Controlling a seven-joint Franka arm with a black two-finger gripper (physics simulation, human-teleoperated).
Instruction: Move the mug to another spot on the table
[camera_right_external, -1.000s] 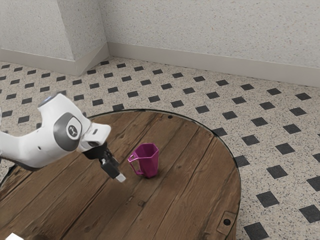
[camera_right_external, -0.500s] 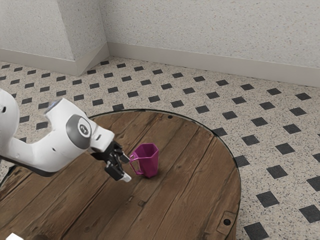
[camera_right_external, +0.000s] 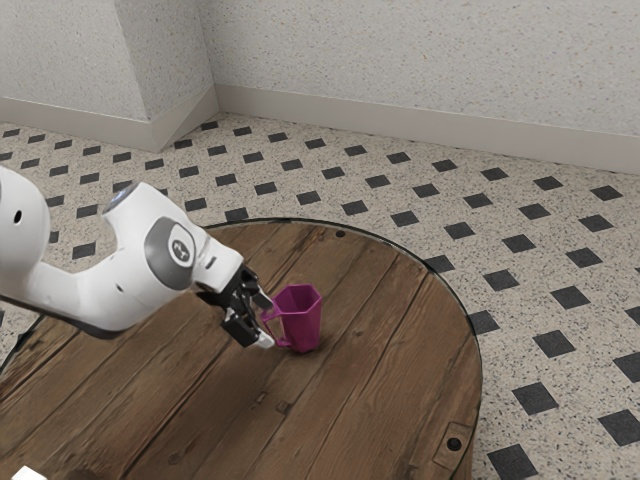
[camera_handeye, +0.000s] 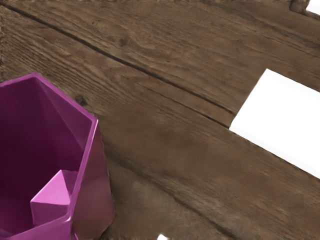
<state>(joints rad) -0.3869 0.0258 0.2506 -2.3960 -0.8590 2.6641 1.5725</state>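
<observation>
Mug (camera_right_external: 302, 317): magenta, faceted, upright, mid-table (camera_right_external: 380, 400).
Gripper (camera_right_external: 255, 322): at the mug's handle, on the exterior view's left; whether it pinches the handle cannot be told.
Wrist view adds: the mug's hollow interior; one of the gripper's own white fingertips at the right.

A mug (camera_right_external: 302, 318) stands upright on the bench (camera_right_external: 380, 390) near the exterior view's centre; the hand (camera_right_external: 254, 322) sits just beside it, toward the exterior view's left.
</observation>
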